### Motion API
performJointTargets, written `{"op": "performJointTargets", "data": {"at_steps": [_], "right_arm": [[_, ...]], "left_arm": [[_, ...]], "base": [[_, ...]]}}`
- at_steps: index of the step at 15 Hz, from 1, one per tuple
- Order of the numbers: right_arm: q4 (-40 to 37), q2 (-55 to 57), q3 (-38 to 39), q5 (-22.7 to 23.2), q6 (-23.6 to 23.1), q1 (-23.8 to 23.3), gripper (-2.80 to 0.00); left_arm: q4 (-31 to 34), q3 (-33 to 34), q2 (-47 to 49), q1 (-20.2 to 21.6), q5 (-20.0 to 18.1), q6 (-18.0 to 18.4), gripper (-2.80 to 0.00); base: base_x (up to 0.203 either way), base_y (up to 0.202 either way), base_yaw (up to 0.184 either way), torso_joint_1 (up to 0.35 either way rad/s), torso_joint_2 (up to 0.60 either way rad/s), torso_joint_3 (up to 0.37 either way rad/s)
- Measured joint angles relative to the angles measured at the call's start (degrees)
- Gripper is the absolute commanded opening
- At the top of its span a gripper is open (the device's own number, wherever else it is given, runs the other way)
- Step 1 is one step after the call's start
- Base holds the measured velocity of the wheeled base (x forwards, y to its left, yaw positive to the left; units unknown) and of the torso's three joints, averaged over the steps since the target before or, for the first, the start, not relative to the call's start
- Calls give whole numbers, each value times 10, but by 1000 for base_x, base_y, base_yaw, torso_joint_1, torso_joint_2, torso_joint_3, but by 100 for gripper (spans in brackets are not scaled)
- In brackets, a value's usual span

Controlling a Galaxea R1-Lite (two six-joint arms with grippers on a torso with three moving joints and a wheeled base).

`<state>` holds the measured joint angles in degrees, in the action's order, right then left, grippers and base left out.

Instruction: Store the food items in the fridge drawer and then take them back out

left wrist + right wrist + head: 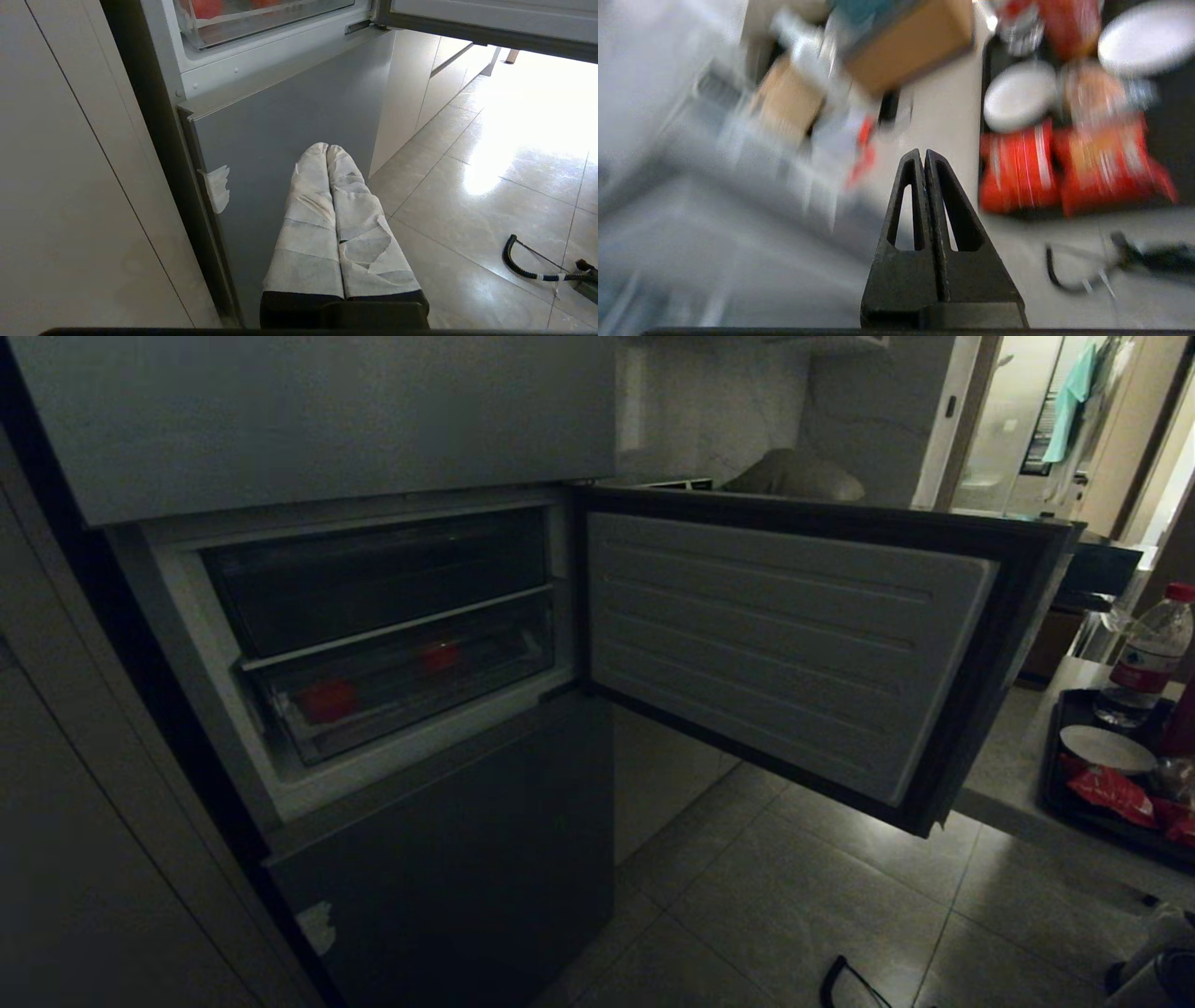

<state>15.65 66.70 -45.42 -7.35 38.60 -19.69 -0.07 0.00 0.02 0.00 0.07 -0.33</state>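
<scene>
The fridge's middle compartment stands open, and the clear fridge drawer [401,686] is pushed in. Two red food items lie inside it, one at the left [327,700] and one farther right [439,656]; both also show as red shapes [205,7] at the edge of the left wrist view. My left gripper [327,147], wrapped in white tape, hangs shut and empty in front of the grey lower fridge door. Over the floor near the tray, my right gripper [923,153] is shut and empty. Neither arm shows in the head view.
The compartment door [794,635] swings out to the right over the tiled floor. A black tray [1064,793] on a low table at the right holds red snack bags [1017,172], a white plate [1106,749] and a bottle [1148,653]. A black cable [518,261] lies on the floor.
</scene>
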Motion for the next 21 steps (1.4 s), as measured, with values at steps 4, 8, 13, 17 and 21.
{"op": "performJointTargets", "data": {"at_steps": [4, 8, 13, 17, 21], "right_arm": [[65, 171, -124, 86, 19, -60, -280], [72, 321, -293, 192, 74, -71, -280], [18, 417, -391, 366, 163, -66, -280], [22, 433, -395, 397, 189, -30, -280], [32, 435, -375, 399, 188, 21, -280]], "left_arm": [[0, 0, 0, 0, 0, 0, -280], [0, 0, 0, 0, 0, 0, -280], [0, 0, 0, 0, 0, 0, -280], [0, 0, 0, 0, 0, 0, -280], [0, 0, 0, 0, 0, 0, -280]], "base": [[0, 0, 0, 0, 0, 0], [0, 0, 0, 0, 0, 0], [0, 0, 0, 0, 0, 0], [0, 0, 0, 0, 0, 0], [0, 0, 0, 0, 0, 0]]}}
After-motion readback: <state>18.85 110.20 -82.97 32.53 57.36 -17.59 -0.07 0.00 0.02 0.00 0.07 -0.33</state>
